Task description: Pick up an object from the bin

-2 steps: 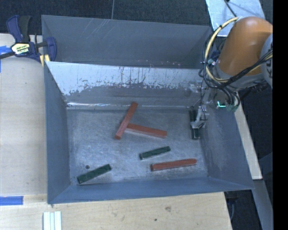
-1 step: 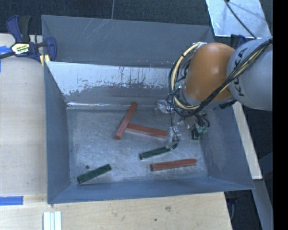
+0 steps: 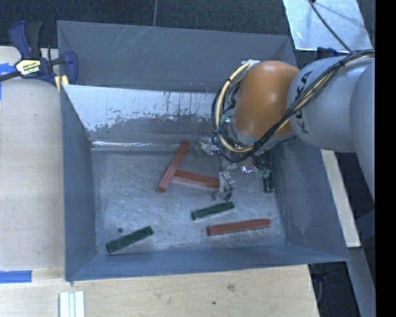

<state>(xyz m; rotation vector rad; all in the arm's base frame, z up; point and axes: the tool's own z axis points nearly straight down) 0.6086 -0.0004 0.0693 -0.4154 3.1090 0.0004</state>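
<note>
Orange wrist cover (image 3: 267, 101) topmost. Gripper (image 3: 226, 185) low near bin (image 3: 76, 197) floor, at 3 o'clock end of flat red stick (image 3: 195, 178) near centre. Spread or pinched: cannot tell. Nothing lifted yet; grasp and raise remain. Green stick (image 3: 212, 210) at gripper's 6 o'clock.

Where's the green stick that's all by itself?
In the camera view, the lone green stick lies near the lower-left corner of the bin, left of the other green stick and the gripper.

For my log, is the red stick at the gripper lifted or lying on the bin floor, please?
Lying flat, apparently: the red stick touches a second red stick on the bin floor, its right end under the gripper.
</note>
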